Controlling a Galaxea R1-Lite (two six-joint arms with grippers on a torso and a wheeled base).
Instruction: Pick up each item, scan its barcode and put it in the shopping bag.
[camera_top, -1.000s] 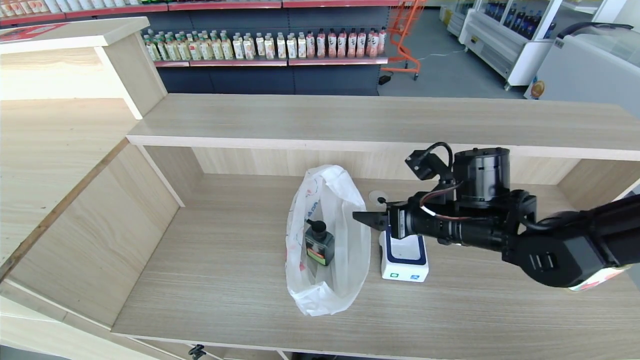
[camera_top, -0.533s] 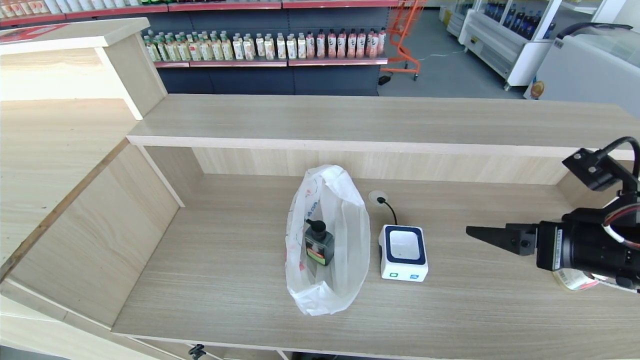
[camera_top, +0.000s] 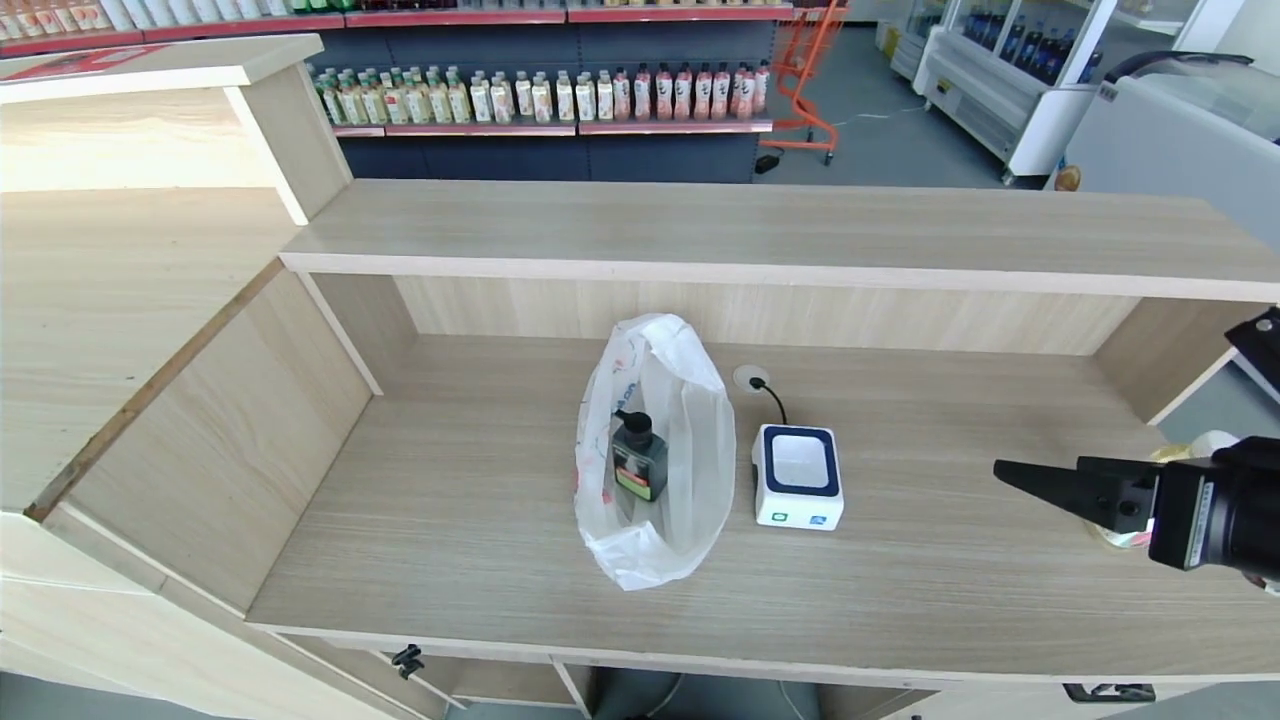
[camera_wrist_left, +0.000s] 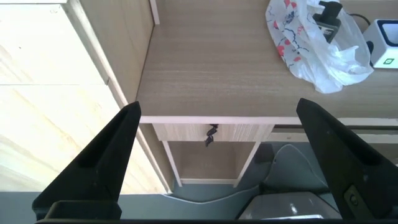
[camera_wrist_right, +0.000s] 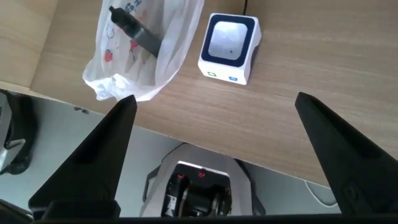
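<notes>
Bottle (camera_top: 640, 465) lies inside bag (camera_top: 692, 415) on table (camera_top: 950, 580); scanner (camera_top: 797, 488) just beside bag. Left end effector (camera_wrist_left: 219, 104) open; right end effector (camera_wrist_right: 214, 104) open, well apart from scanner.

The black right gripper (camera_top: 1040, 482) has been drawn back from beside the white plastic shopping bag (camera_top: 700, 470) to the right end of the light wooden counter (camera_top: 900, 590). The white, blue-rimmed barcode scanner (camera_top: 797, 488) has thereby been left uncovered. The head camera has been shifted slightly.
</notes>
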